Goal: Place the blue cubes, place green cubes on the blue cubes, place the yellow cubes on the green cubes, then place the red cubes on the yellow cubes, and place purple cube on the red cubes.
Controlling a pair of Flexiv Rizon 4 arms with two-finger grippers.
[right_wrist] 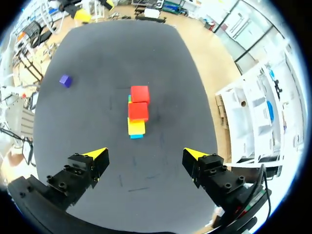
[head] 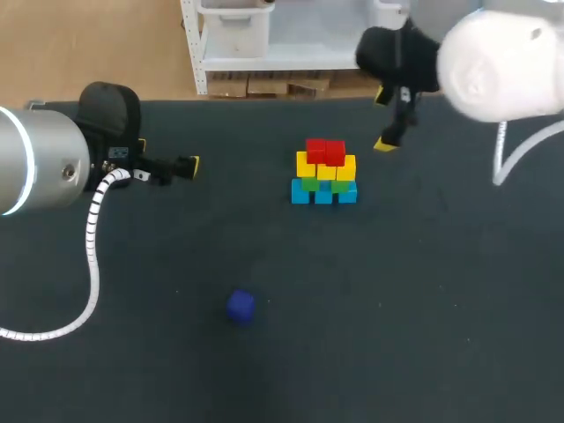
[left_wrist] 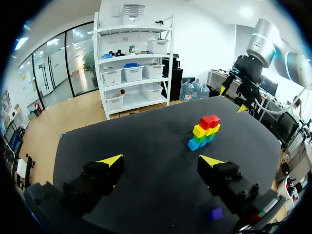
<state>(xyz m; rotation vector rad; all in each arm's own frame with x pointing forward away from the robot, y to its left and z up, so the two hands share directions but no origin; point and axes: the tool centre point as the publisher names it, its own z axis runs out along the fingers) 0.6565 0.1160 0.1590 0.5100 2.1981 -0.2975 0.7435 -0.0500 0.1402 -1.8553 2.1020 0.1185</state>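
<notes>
A stack of cubes [head: 324, 172] stands mid-table: blue at the base, green above, yellow above that, two red cubes [head: 324, 151] on top. It also shows in the left wrist view as the stack [left_wrist: 204, 130] and from above in the right wrist view as the stack [right_wrist: 137, 114]. A purple cube [head: 241, 306] lies alone nearer the front, also seen as the purple cube [left_wrist: 215, 213] and the purple cube [right_wrist: 65, 81]. My left gripper [head: 189, 167] is open at the left, empty. My right gripper [head: 385, 119] is open, raised behind and right of the stack, holding nothing.
Dark table cloth [head: 397, 291] runs wide around the stack and the purple cube. A white cable [head: 92, 256] from my left arm loops over the table's left side.
</notes>
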